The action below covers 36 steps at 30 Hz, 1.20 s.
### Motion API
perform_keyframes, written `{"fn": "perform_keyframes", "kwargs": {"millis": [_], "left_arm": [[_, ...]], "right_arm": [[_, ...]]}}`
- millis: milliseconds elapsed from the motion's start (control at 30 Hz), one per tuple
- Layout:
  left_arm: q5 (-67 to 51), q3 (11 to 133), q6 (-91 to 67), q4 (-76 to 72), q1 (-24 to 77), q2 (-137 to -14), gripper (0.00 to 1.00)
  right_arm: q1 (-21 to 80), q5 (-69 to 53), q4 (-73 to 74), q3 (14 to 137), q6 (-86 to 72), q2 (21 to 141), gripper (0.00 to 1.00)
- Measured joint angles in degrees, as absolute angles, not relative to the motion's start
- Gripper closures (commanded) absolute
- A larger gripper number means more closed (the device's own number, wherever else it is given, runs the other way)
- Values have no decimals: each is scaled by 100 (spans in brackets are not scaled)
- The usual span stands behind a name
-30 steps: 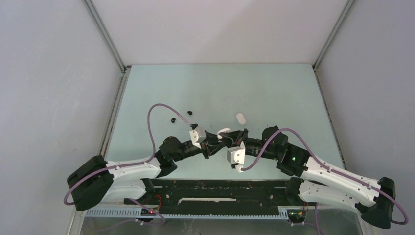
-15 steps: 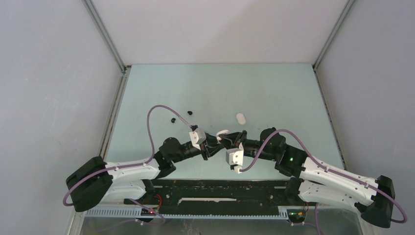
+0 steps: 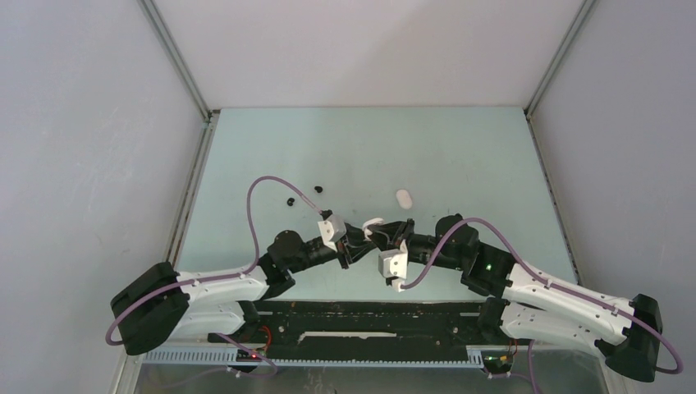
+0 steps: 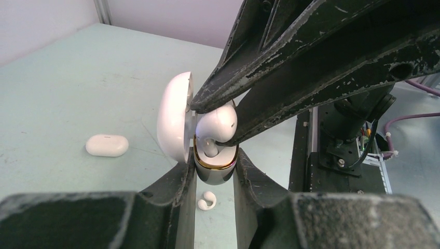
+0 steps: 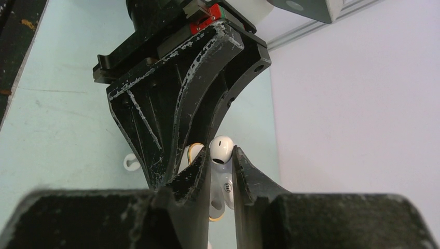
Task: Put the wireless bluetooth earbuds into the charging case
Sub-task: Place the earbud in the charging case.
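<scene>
left gripper (image 4: 214, 168) clamps the open charging case (image 4: 174, 119); right gripper (image 5: 220, 157) pinches a white earbud (image 4: 218, 123)

1. A pale green table (image 3: 460, 148) is seen from above, with 12 o'clock taken as its far edge.
2. A closed white case (image 3: 403, 197) is laid flat near the middle, slightly toward 3 o'clock.
3. One black earbud (image 3: 289, 200) is found at 9 o'clock from that case, well apart from it.
4. A second black earbud (image 3: 318, 190) is placed near the first, at 2 o'clock from it.
5. A white earbud (image 4: 207, 200) is seen on the surface in the left wrist view, at 4 o'clock from the case there and apart from it.
</scene>
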<state>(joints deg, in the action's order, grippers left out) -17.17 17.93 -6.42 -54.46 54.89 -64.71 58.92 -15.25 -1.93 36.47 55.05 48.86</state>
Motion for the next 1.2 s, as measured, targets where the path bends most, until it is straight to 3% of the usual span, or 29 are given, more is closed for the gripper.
{"fn": "perform_keyframes", "kwargs": {"millis": [133, 300, 567, 733, 1000, 1200], "left_arm": [[-1719, 1793, -617, -5349, 5489, -6471, 100], [-1723, 1791, -593, -5304, 5496, -6471, 100], [-1747, 1791, -589, -5245, 5518, -6504, 100], [-1806, 1791, -574, -5181, 5527, -6558, 100], [-1750, 1791, -491, -5122, 5551, -6569, 100], [-1651, 1811, -445, -5221, 5551, -6720, 100]], "right_arm": [[5898, -1525, -80, 3647, 5638, 4886, 76], [5902, -1516, 14, 3645, 5769, 4886, 66], [5905, -1518, 106, 3645, 5922, 4886, 62], [5913, -1549, 338, 3732, 6025, 4917, 50], [5913, -1678, 1684, 4418, 6239, 4969, 36], [5913, -1708, 2829, 4748, 6163, 4860, 34]]}}
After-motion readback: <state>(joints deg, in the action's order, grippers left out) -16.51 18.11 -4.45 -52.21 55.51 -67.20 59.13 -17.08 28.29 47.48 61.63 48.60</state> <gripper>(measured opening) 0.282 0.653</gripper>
